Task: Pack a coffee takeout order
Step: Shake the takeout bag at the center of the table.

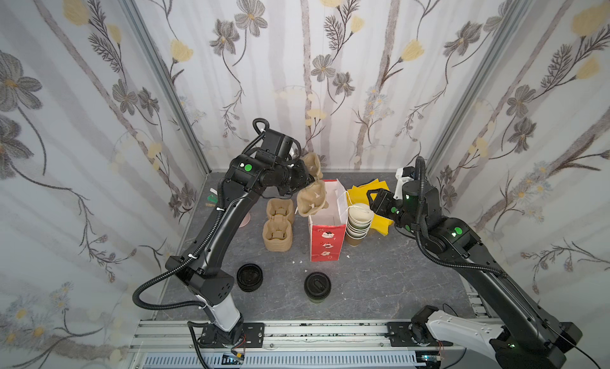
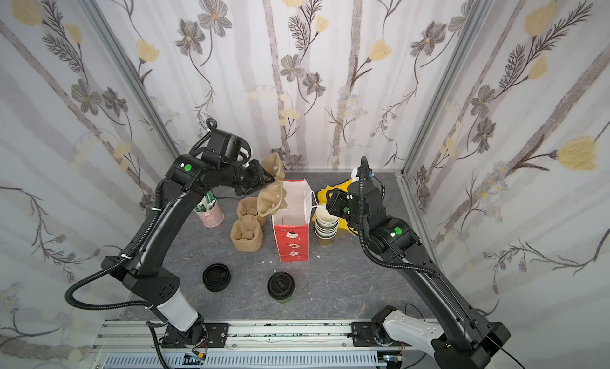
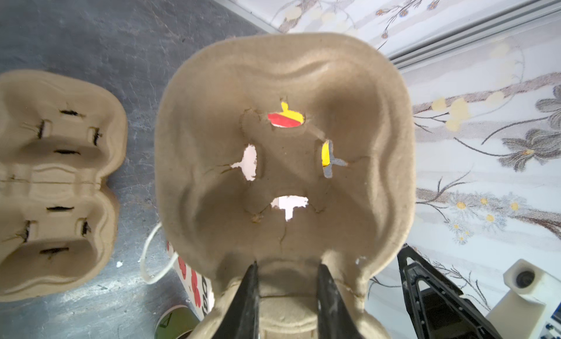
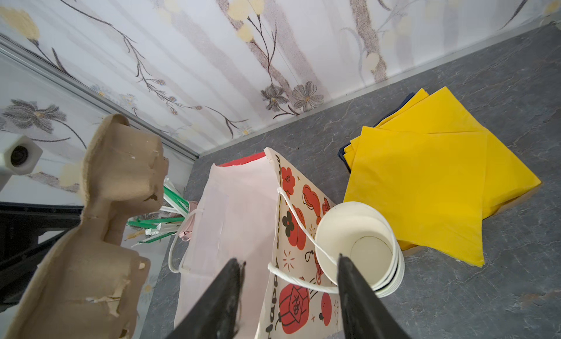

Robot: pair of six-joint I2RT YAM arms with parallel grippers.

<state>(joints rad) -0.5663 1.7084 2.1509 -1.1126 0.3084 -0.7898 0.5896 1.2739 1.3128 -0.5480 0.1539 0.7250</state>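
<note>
My left gripper [image 1: 308, 182] [image 3: 287, 266] is shut on the narrow waist of a tan two-cup carrier [image 1: 312, 199] [image 2: 272, 199] [image 3: 212, 140] [image 4: 100, 231]. The carrier hangs tilted over the left rim of the open red, white-lined bag [image 1: 326, 242] [image 2: 292, 242] [image 4: 230, 207]. My right gripper [image 1: 371, 202] [image 2: 328, 202] [image 4: 291, 260] stands open over the bag's right wall, with that wall and its white string handle between the jaws. A black-lidded cup [image 1: 317, 286] [image 2: 280, 285] stands in front of the bag. Yellow napkins [image 1: 363, 190] [image 4: 425, 176] lie at the back right. Green straws [image 2: 208, 205] [image 4: 161, 222] stand in a pink pot.
A stack of spare carriers [image 1: 279, 225] [image 3: 51, 182] sits left of the bag. A stack of empty paper cups [image 1: 359, 220] [image 4: 361, 246] touches the bag's right side. Black lids [image 1: 250, 277] are piled at the front left. Walls close in on three sides.
</note>
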